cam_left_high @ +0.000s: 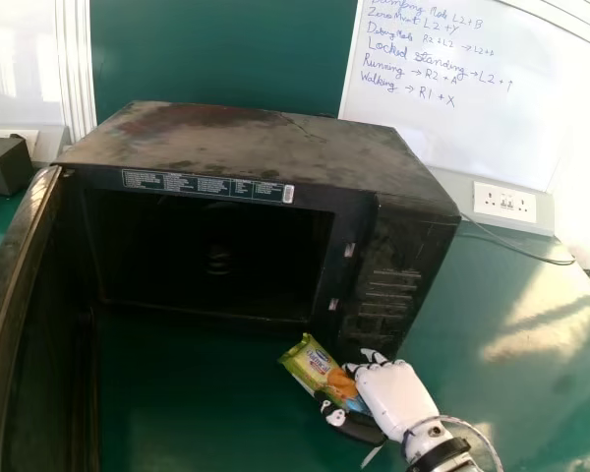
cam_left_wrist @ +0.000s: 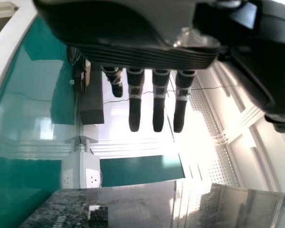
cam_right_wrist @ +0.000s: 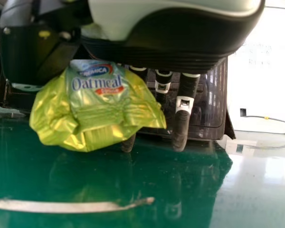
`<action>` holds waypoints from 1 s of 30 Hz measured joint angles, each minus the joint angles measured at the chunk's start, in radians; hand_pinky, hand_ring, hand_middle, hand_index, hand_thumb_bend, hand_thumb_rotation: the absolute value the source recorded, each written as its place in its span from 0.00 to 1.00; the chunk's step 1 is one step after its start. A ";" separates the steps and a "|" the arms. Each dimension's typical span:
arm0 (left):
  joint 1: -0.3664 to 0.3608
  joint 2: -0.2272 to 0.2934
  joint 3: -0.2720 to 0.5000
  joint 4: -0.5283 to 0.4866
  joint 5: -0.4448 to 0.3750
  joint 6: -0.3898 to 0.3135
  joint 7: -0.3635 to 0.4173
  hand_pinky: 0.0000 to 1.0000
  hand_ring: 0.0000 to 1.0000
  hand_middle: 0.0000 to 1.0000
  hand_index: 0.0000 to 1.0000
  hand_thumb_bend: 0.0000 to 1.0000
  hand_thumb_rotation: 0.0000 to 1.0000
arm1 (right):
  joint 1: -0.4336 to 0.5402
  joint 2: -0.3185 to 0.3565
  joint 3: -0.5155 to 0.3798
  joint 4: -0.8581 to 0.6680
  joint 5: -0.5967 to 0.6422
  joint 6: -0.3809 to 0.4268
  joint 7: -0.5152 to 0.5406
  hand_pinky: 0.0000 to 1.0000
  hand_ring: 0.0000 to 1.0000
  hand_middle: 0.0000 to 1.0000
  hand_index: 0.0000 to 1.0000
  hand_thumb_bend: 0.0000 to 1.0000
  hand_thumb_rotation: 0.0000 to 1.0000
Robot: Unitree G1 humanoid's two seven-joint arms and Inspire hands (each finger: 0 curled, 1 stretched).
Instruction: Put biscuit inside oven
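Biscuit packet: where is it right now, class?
In the head view, the biscuit packet is in the robot's right hand, outside the oven, in front of its right-hand part near the control panel.

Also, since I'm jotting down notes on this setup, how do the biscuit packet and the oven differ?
The biscuit packet is small, crinkled and bright yellow-green, while the oven is large, boxy and dark. The packet is held aslant by the right robot hand, whereas the oven stands on the green table with its door open. Both carry printing on the outside.
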 measured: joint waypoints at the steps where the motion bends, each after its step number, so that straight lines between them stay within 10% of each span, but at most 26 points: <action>1: 0.000 0.000 -0.006 -0.005 -0.004 0.001 0.004 0.81 0.78 0.82 0.78 0.79 0.98 | 0.000 -0.001 0.000 0.000 0.000 0.000 0.000 0.37 0.44 0.50 0.51 0.47 0.00; 30: 0.002 0.003 -0.048 -0.012 -0.125 0.008 -0.032 0.79 0.74 0.79 0.75 0.80 0.96 | 0.025 0.027 -0.026 -0.243 0.149 -0.126 0.046 0.34 0.43 0.51 0.53 0.47 0.00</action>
